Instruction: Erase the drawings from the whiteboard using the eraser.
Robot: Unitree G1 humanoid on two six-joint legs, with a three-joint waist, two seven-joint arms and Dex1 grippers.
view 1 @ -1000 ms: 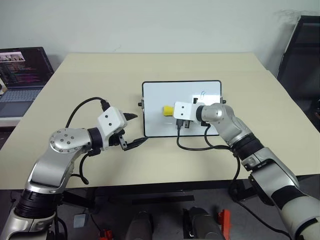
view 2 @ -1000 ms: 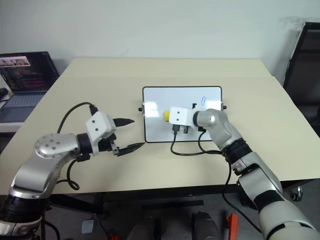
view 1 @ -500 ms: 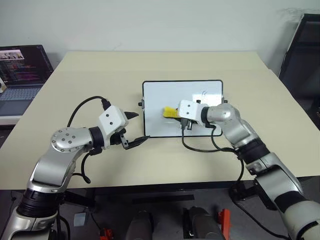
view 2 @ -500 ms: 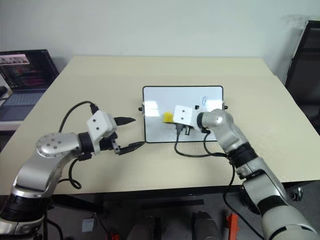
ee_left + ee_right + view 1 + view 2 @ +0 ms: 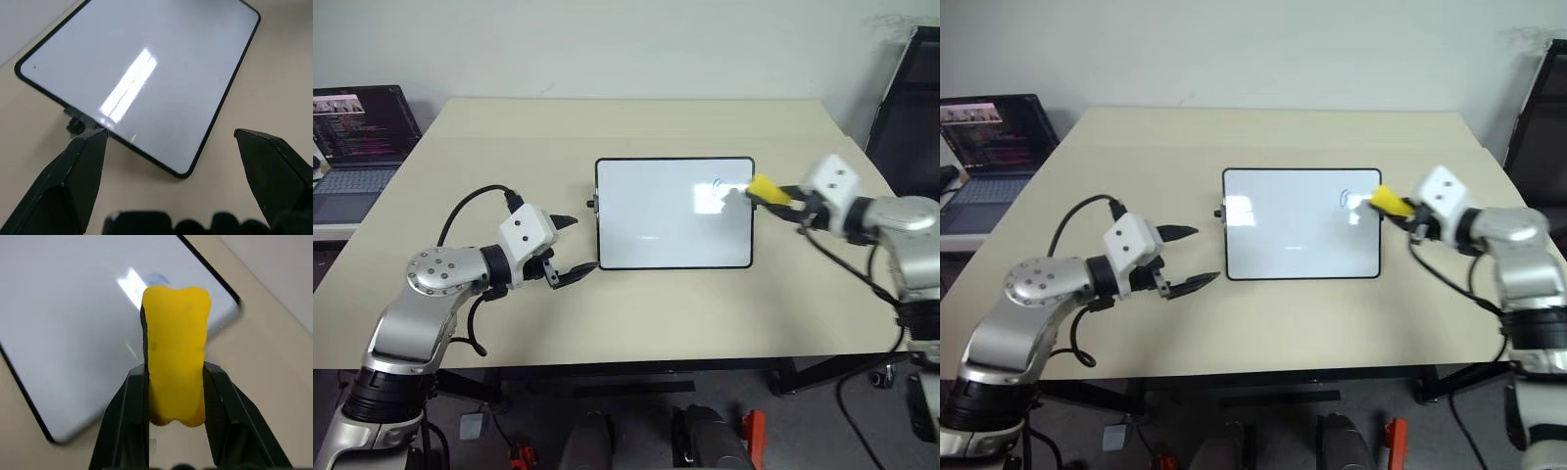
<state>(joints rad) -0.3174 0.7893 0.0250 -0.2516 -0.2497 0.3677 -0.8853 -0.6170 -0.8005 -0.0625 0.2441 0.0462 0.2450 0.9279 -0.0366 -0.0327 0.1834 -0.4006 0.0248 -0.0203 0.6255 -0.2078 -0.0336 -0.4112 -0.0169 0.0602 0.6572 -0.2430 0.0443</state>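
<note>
Over the whiteboard's (image 5: 674, 213) right edge, head views show the right gripper (image 5: 781, 196), clenched on the eraser (image 5: 768, 189), swung off the middle (one blue mark (image 5: 1343, 198) remains). Left wrist view: left gripper (image 5: 171, 142) spread beside the board's corner. Right wrist view: eraser below that mark.

You are facing a beige desk (image 5: 636, 323) standing against a plain white wall (image 5: 626, 44); an open laptop (image 5: 357, 137) is glowing at its left, and a dark chair (image 5: 906, 98) is standing right.
</note>
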